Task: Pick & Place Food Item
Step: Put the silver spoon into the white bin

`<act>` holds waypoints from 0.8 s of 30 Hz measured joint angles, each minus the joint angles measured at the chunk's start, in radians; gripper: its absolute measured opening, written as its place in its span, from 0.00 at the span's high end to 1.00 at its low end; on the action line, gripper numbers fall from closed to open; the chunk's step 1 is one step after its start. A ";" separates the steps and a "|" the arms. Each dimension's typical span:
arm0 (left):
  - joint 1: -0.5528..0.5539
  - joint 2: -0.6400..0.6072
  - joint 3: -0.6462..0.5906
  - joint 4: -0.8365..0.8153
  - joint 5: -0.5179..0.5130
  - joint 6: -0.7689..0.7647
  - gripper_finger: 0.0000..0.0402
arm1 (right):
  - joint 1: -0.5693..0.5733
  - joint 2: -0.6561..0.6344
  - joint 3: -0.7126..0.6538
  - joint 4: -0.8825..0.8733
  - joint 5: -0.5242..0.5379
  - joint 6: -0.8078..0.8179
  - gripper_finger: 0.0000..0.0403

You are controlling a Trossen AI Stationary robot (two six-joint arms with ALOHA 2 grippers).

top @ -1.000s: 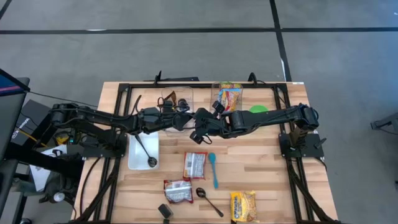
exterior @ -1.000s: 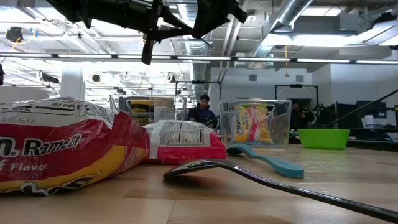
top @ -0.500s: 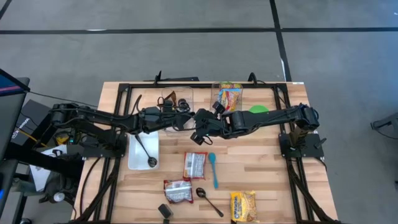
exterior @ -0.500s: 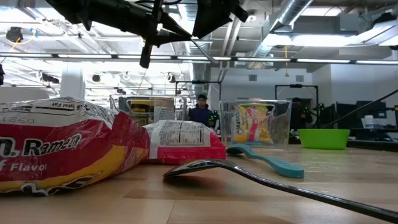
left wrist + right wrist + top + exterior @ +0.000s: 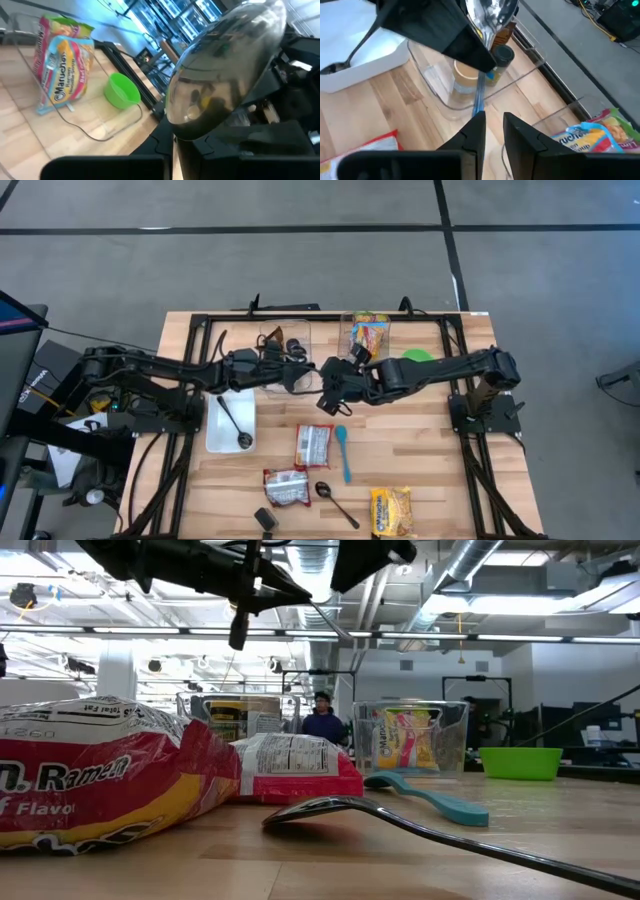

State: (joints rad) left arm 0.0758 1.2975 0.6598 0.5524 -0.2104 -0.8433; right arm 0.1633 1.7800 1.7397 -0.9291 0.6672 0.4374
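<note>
While both arms hang close together over mid-worktop, no food is in hand. Left claw point(image 5: 300, 376) is clamped tight on a metal spoon point(image 5: 225, 75), bowl end jutting out past the fingers. Right claw point(image 5: 492, 125) sits just beside it, fingers parted only a sliver with nothing between them; the spoon handle runs down to one fingertip, and contact cannot be told.

Food: one ramen packet point(image 5: 313, 445) lies flat at mid-worktop, below the claws. A second packet point(image 5: 287, 486) and a yellow packet point(image 5: 391, 511) lie toward the edge by the low camera. Another packet stands in a clear bin point(image 5: 368, 337) at the opposite edge, next to a green bowl point(image 5: 416, 356).

Risks, as judged:
- Claws are crowded; any swing by either arm could knock the other or jar the spoon loose.
- A dropped spoon would likely land on the jar bin point(image 5: 285, 340) or on the packet below.
- The right claw's gap looks too narrow for a packet, so descending as is would push the packet, not grip it.
- The packets are flat and slick, so a shallow pinch may slide off.
</note>
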 joint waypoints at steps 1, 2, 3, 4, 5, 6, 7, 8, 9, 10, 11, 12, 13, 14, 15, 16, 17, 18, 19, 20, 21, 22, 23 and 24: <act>0.005 0.000 0.000 0.000 0.016 0.000 0.99 | 0.004 -0.007 0.000 -0.001 0.012 0.000 0.85; 0.011 0.000 0.000 -0.001 0.033 0.000 1.00 | 0.008 -0.012 0.002 0.003 0.020 0.000 0.85; 0.015 -0.001 0.000 -0.001 0.050 -0.001 1.00 | 0.013 -0.019 0.002 0.002 0.028 0.000 0.85; 0.019 -0.001 0.000 -0.003 0.065 -0.002 0.99 | 0.019 -0.028 0.000 -0.011 0.032 0.000 0.85; 0.025 -0.001 0.000 -0.003 0.080 -0.002 0.99 | 0.024 -0.033 -0.001 -0.020 0.037 -0.001 0.85; 0.030 -0.001 0.000 -0.004 0.094 -0.002 0.99 | 0.028 -0.037 0.001 -0.014 0.039 0.000 0.85; 0.034 -0.001 0.000 -0.004 0.105 -0.002 0.99 | 0.034 -0.043 0.002 -0.014 0.040 0.000 0.85; 0.039 -0.002 0.000 -0.005 0.118 -0.003 0.99 | 0.040 -0.053 0.000 -0.034 0.039 0.000 0.85; 0.044 -0.007 0.000 -0.011 0.132 -0.005 0.99 | 0.045 -0.060 0.000 -0.046 0.039 0.000 0.85; 0.050 -0.016 0.000 -0.019 0.147 -0.005 0.99 | 0.048 -0.064 0.001 -0.039 0.041 0.000 0.85; 0.058 -0.028 0.000 -0.033 0.166 -0.006 0.99 | 0.054 -0.069 0.002 -0.039 0.042 0.001 0.85; 0.064 -0.042 0.000 -0.050 0.183 -0.006 0.99 | 0.058 -0.078 0.000 -0.053 0.041 0.005 0.85; 0.072 -0.058 0.001 -0.076 0.202 -0.005 0.99 | 0.062 -0.083 -0.001 -0.064 0.045 0.008 0.85; 0.081 -0.081 0.001 -0.117 0.221 -0.002 0.99 | 0.066 -0.087 0.001 -0.058 0.052 0.008 0.85; 0.091 -0.106 0.001 -0.162 0.240 -0.002 0.99 | 0.067 -0.092 0.002 -0.060 0.066 0.010 0.85; 0.100 -0.131 0.001 -0.197 0.261 -0.002 0.99 | 0.069 -0.097 0.001 -0.072 0.078 0.015 0.85; 0.110 -0.157 0.002 -0.240 0.285 0.000 0.99 | 0.074 -0.099 0.000 -0.082 0.093 0.023 0.85; 0.121 -0.186 0.002 -0.292 0.313 0.008 0.99 | 0.075 -0.099 0.000 -0.083 0.104 0.033 0.86; 0.130 -0.215 0.002 -0.345 0.340 0.020 0.99 | 0.075 -0.099 0.000 -0.089 0.118 0.044 0.86; 0.137 -0.239 0.002 -0.385 0.364 0.029 0.99 | 0.075 -0.099 0.000 -0.100 0.127 0.055 0.86; 0.141 -0.267 0.002 -0.429 0.382 0.034 0.99 | 0.075 -0.099 0.000 -0.105 0.138 0.065 0.86; 0.147 -0.301 0.002 -0.487 0.401 0.040 0.99 | 0.074 -0.099 0.000 -0.107 0.144 0.075 0.86; 0.152 -0.329 0.002 -0.532 0.418 0.052 0.99 | 0.071 -0.099 0.000 -0.111 0.146 0.083 0.86; 0.157 -0.357 0.002 -0.568 0.432 0.057 0.99 | 0.069 -0.099 0.000 -0.111 0.146 0.087 0.86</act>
State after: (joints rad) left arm 0.2325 0.9401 0.6615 -0.0158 0.2218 -0.7862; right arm 0.2328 1.6810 1.7397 -1.0398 0.8129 0.5246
